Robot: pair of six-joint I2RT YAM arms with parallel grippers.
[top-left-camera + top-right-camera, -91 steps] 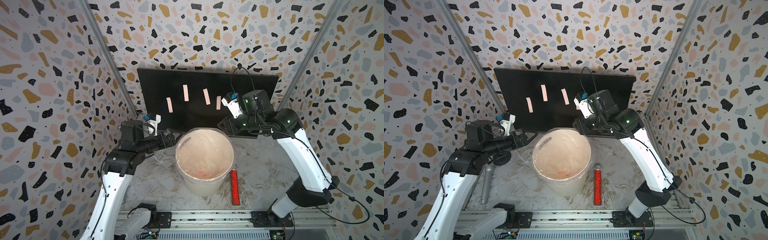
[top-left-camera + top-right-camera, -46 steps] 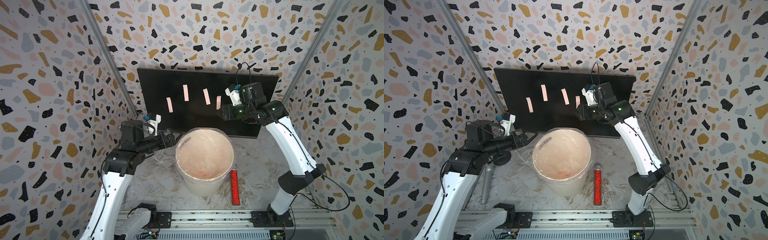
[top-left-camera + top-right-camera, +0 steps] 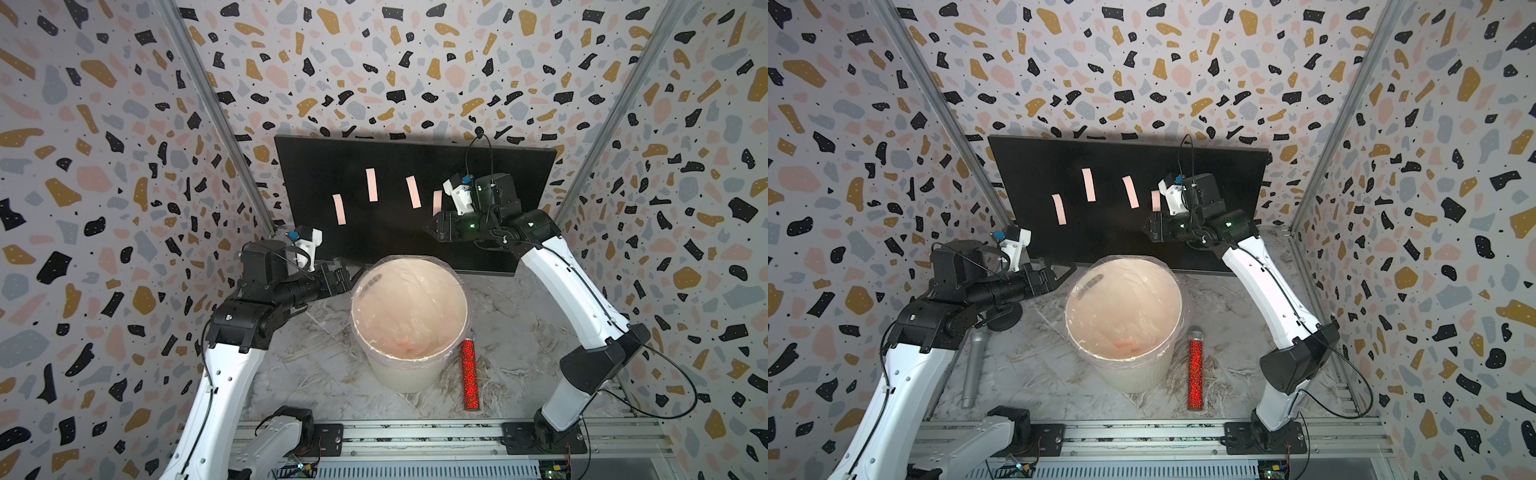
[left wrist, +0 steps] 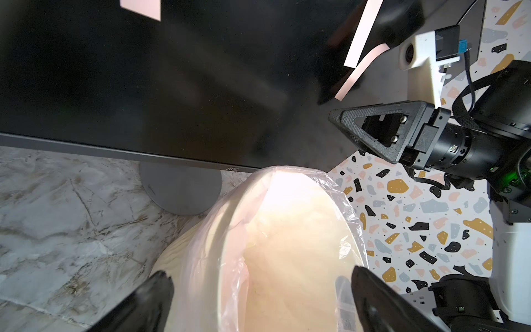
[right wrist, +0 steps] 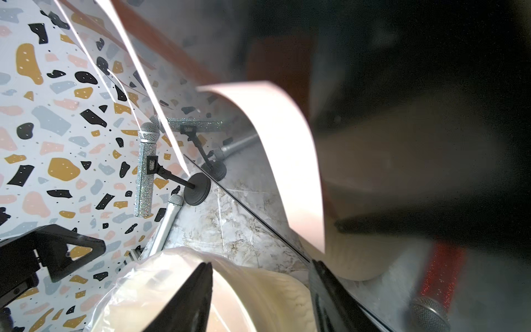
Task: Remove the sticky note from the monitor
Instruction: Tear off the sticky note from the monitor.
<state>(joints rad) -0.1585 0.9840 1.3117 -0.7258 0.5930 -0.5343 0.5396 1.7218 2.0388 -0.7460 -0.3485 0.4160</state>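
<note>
sticky note [image 5: 287, 149] curled off the monitor [image 3: 415, 158]; the empty, parted right gripper [image 5: 260, 263] likely needed to straddle its loose end before closing.

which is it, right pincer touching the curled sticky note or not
Apart: left wrist view shows a strip of dark monitor between right pincer and sticky note.
</note>
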